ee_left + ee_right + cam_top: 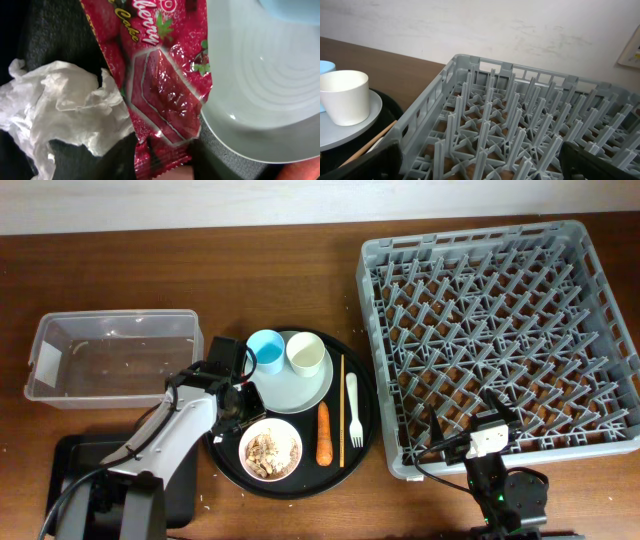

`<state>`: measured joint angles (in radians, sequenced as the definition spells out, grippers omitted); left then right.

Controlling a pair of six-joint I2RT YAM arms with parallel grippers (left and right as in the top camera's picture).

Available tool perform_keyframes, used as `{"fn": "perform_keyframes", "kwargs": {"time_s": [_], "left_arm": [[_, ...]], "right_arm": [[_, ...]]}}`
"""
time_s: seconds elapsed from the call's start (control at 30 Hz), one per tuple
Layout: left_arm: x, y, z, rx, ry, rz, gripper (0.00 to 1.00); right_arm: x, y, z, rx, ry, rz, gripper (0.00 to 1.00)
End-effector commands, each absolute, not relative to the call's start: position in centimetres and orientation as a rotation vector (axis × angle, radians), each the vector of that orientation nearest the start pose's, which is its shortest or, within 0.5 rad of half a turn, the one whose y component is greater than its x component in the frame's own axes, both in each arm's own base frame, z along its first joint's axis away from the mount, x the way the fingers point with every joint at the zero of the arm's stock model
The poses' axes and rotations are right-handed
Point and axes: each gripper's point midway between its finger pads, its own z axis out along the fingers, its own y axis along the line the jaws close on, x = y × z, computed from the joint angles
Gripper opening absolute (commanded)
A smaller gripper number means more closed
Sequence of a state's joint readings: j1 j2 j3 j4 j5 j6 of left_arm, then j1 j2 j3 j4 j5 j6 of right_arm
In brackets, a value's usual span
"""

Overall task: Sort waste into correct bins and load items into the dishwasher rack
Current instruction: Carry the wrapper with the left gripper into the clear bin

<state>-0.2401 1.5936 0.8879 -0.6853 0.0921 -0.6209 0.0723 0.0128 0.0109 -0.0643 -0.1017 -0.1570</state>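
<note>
Left wrist view: I cannot tell how wide my left gripper stands, as its fingers do not show clearly. Directly beneath it:
- One red shiny wrapper, printed "…berry" and "Cake" with strawberry art. It lies between a crumpled white tissue and the pale plate, touching both.
- Overhead, all of this sits on the round black tray.
- Clear tub near, to the left; its white label is unreadable.

My right gripper: fingers wide apart, empty, at the dishwasher rack.
</note>
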Motion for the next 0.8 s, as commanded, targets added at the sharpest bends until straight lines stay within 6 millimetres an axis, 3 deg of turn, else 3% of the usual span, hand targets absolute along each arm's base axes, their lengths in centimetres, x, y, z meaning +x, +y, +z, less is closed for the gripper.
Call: {"fn": "perform_keyframes", "kwargs": {"time_s": [0.0,0.1,0.27,0.43,0.5,0.57,0.63,0.7,0.77], "left_arm": [[28.5,-8.6,2.0,-0.543,2.946,-0.236,0.23],[28.8,-8.6,2.4,-0.545,2.94,-0.238,0.01],[30.5,-8.9,6.1,-0.494,2.903,-0.252,0.01],[32.0,-9.1,12.1,-0.413,2.782,-0.306,0.01],[32.8,-7.6,14.5,-0.462,2.703,-0.323,0.01],[33.6,-4.8,16.3,-0.561,2.622,-0.31,0.01],[34.3,-1.0,17.1,-0.684,2.55,-0.249,0.0],[35.0,4.5,17.6,-0.858,2.44,-0.184,0.01],[35.3,7.6,18.2,-0.944,2.359,-0.159,0.01]], "right_arm": [[24.4,3.3,15.8,-0.255,1.62,0.015,0.99],[24.4,3.3,15.8,-0.255,1.62,0.015,0.99],[24.4,3.3,15.8,-0.255,1.62,0.015,0.99],[24.4,3.3,15.8,-0.255,1.62,0.015,0.99],[24.4,3.3,15.8,-0.255,1.62,0.015,0.99],[24.4,3.3,15.8,-0.255,1.62,0.015,0.99],[24.4,3.3,15.8,-0.255,1.62,0.015,0.99],[24.4,3.3,15.8,-0.255,1.62,0.015,0.99],[24.4,3.3,15.8,-0.255,1.62,0.015,0.99]]}}
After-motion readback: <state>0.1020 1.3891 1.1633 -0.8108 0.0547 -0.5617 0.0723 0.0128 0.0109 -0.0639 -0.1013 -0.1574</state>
